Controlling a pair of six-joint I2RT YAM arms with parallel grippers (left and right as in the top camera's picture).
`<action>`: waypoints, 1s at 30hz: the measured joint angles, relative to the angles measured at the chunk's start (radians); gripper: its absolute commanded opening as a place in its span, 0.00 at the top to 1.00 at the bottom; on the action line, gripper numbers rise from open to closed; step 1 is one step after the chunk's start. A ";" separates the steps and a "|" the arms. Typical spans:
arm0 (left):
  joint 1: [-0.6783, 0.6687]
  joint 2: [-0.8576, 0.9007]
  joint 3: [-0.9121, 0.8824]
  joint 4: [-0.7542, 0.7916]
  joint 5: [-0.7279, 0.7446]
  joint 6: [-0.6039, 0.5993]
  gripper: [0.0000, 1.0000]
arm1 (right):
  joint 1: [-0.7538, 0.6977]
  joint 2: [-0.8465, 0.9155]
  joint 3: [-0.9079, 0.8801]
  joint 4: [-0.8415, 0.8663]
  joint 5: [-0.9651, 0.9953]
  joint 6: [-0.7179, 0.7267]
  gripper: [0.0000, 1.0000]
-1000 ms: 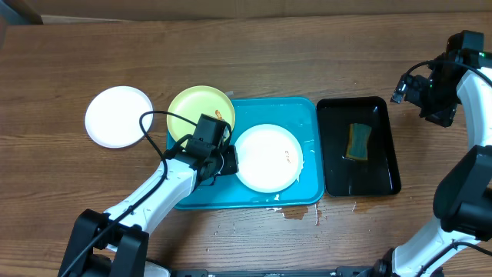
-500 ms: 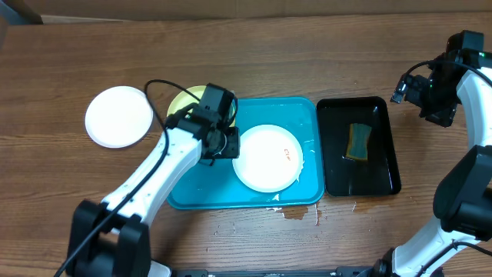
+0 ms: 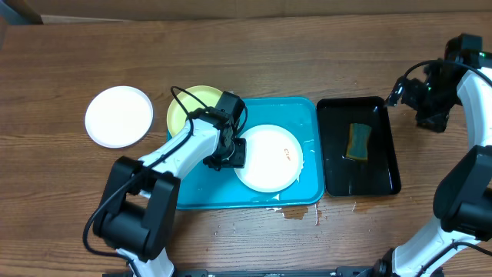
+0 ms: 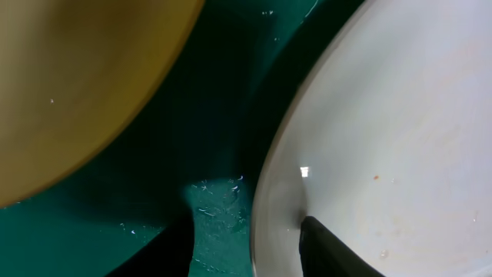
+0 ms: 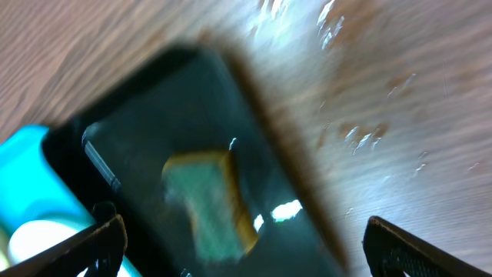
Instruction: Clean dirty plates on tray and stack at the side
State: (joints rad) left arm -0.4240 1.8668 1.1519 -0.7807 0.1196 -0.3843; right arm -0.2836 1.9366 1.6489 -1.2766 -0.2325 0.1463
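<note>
The left end effector [image 4: 244, 248], spread, straddles the rim of the white plate [image 4: 384, 108] in the tray [image 4: 223, 100]. The right end effector [image 5: 242, 228] hangs released, holding nothing.

You see a turquoise tray [image 3: 309, 115] with a white plate [image 3: 265, 165] lying flat in it, bearing an orange smear [image 3: 286, 151]. A yellow plate [image 3: 191, 108] overlaps its upper-left corner. A second white plate [image 3: 118, 116] lies well left.

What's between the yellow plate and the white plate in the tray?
Wet tray floor and the left gripper, straddling the rim of the white plate; left wrist view.
</note>
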 measured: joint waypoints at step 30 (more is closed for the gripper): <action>0.000 0.006 0.000 0.023 0.001 0.003 0.74 | 0.321 -0.002 -0.345 0.145 0.196 0.165 0.27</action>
State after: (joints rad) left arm -0.4240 1.8725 1.1522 -0.7582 0.1204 -0.3809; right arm 0.0372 1.9347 1.3037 -1.1313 -0.0364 0.3111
